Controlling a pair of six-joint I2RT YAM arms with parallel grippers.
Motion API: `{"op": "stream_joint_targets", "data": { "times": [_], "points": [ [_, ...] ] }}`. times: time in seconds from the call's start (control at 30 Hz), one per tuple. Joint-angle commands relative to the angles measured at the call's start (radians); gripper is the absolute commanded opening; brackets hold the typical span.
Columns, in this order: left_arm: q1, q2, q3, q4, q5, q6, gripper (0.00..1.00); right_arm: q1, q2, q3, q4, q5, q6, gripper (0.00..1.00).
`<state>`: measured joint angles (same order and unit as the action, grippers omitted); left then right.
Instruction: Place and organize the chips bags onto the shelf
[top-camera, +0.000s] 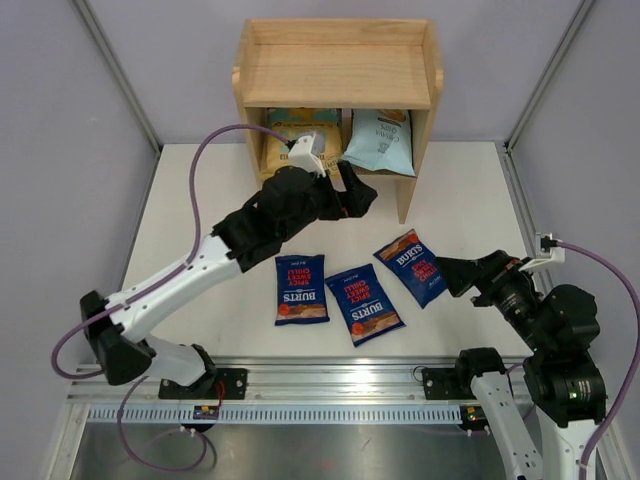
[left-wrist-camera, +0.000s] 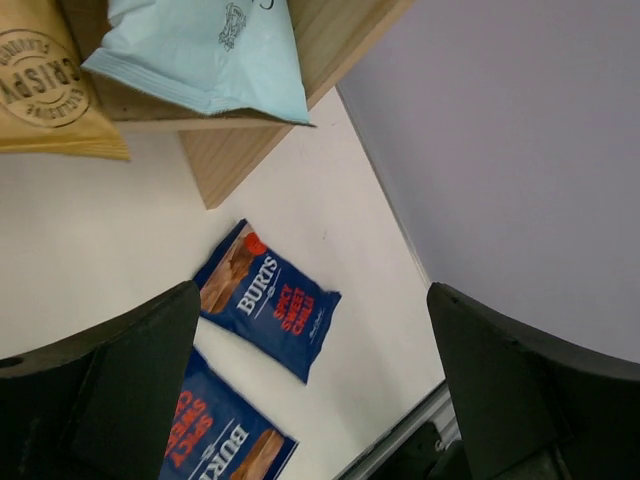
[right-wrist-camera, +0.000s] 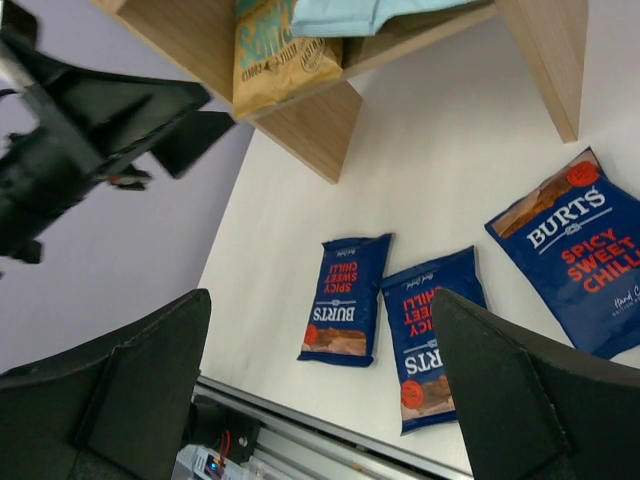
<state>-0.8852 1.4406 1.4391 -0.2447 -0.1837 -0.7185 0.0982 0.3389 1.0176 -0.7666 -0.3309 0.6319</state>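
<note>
Chips bags: two of five are on the shelf (top-camera: 338, 75), three are not. The tan-and-teal bag (top-camera: 282, 128) and the pale blue bag (top-camera: 381, 140) sit side by side on the lower tier, tan one left, pale one right. No bag shows on the upper tier. Three Burts bags lie flat on the table (top-camera: 190, 200) in front of the shelf, in a loose row: left Burts bag (top-camera: 301, 289), middle Burts bag (top-camera: 364, 302), right Burts bag (top-camera: 411, 266). They are close together; I cannot tell whether their edges touch. The left tool (top-camera: 356, 190) hovers just in front of the lower tier, fingers spread wide with nothing between them, as its wrist view confirms. The right tool (top-camera: 452, 274) is high, off to the side of the right Burts bag, likewise spread wide and empty. Judgement: under half done, with three small bags to lift and set on a tier. In the left wrist view the pale blue bag's lower edge pokes out over the front of the lower board, so some tidying is probably also left. Hidden or unclear: the left arm covers the lower part of the tan-and-teal bag from above, and both wrist views cut it off at the frame edge. The upper board shades the back of the lower tier, so I cannot tell whether the two shelved bags stand upright or lean. Contact between the right tool and its nearest bag can be ruled out.
</note>
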Motion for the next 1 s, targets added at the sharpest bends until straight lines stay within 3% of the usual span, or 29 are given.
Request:
{"op": "stream_joint_targets", "data": {
  "times": [0.0,0.33,0.53,0.77,0.87,0.97],
  "points": [
    [-0.035,-0.167,-0.078,-0.065,-0.097,0.14,0.99,0.006,0.002,-0.045,0.062,-0.066,-0.049,0.99],
    [0.0,-0.517,-0.466,-0.232,-0.125,0.182,0.99,0.006,-0.023,-0.175,0.118,-0.169,-0.084,1.0],
    [0.141,-0.666,-0.747,-0.203,0.039,0.145,0.99,0.006,-0.028,-0.214,0.101,-0.275,-0.133,0.99],
    [0.259,-0.629,-0.976,-0.021,0.253,0.134,0.99,0.006,-0.032,-0.286,0.187,-0.503,-0.098,1.0],
    [0.299,-0.58,-1.043,0.071,0.303,0.125,0.99,0.006,-0.038,-0.307,0.228,-0.542,-0.072,0.99],
    [0.319,-0.496,-1.085,0.171,0.354,0.123,0.93,0.006,-0.044,-0.32,0.24,-0.537,-0.063,0.98]
  ]
}}
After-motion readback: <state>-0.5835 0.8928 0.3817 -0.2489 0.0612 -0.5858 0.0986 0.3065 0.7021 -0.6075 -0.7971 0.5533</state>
